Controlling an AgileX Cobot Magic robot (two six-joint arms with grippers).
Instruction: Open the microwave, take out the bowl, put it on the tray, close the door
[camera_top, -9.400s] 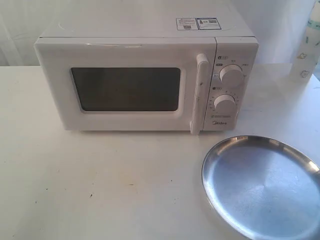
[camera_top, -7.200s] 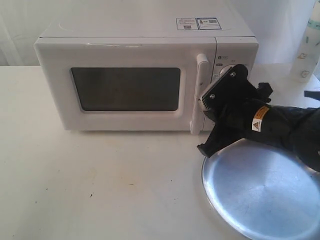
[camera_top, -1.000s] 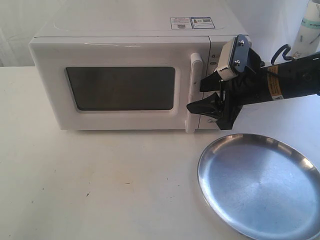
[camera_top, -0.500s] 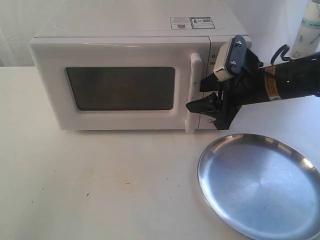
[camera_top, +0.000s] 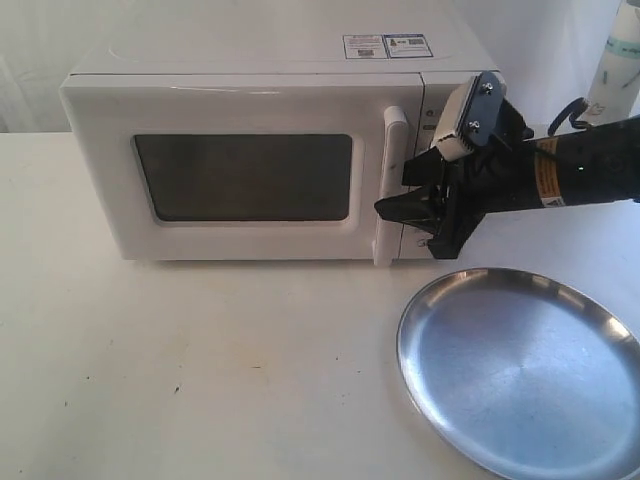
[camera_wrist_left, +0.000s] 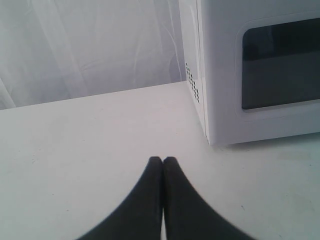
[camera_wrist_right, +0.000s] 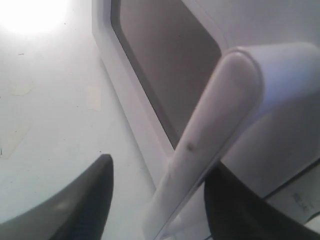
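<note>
The white microwave (camera_top: 250, 70) stands at the back of the table with its door (camera_top: 240, 110) shut. My right gripper (camera_top: 396, 196) is open, one finger on each side of the tall white bar handle (camera_top: 388, 190). In the right wrist view the handle (camera_wrist_right: 210, 120) runs between the two dark fingertips (camera_wrist_right: 95, 185), with the dark window (camera_wrist_right: 165, 55) behind. The silver tray (camera_top: 520, 370) lies at the front right with nothing on it. The bowl is hidden. My left gripper (camera_wrist_left: 163, 161) is shut on nothing, low over the table beside the microwave (camera_wrist_left: 225, 75).
A pale bottle (camera_top: 618, 60) stands at the back right behind the right arm. A white curtain hangs behind the table. The white tabletop (camera_top: 200, 370) stretches in front of the microwave, left of the tray.
The right gripper, the handle and the whole microwave are in practically the same places. The door stays shut.
</note>
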